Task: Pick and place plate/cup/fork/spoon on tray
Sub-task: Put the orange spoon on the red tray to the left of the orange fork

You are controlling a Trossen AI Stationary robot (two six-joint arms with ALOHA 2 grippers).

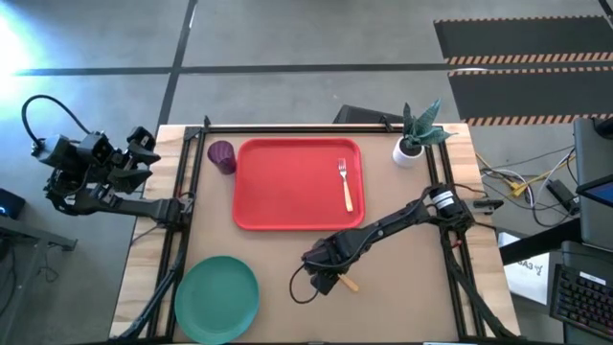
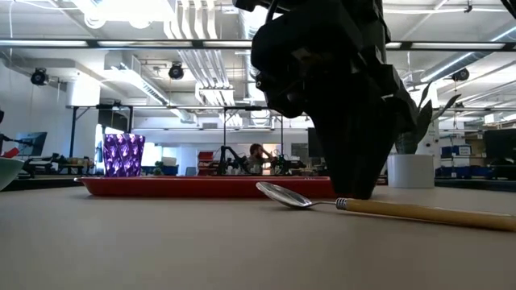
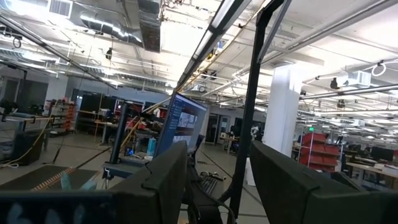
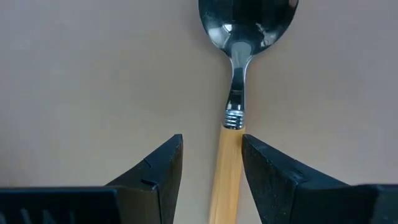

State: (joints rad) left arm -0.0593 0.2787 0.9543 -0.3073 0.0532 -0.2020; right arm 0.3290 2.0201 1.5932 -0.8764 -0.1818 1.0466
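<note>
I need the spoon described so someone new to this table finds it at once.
Start at the red tray and look toward the table's near edge, to the bare tan mat under the right gripper. The spoon lies flat between its open fingers. Its rounded bowl sets it apart from the tined fork on the tray.

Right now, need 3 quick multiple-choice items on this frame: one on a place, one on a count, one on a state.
1. Where is the fork?
A. on the tray
B. on the plate
C. on the bare table

2. How many task items lie on the tray?
A. none
B. one
C. three

3. What is the right pincer doing?
A. shut on the cup
B. open, astride the spoon handle
C. parked off the table

Key: 1 A, the high view shows the fork on the red tray. 2 B, only the fork is there; cup, plate and spoon are on the table. 3 B, the right wrist view shows a finger either side of the handle.
</note>
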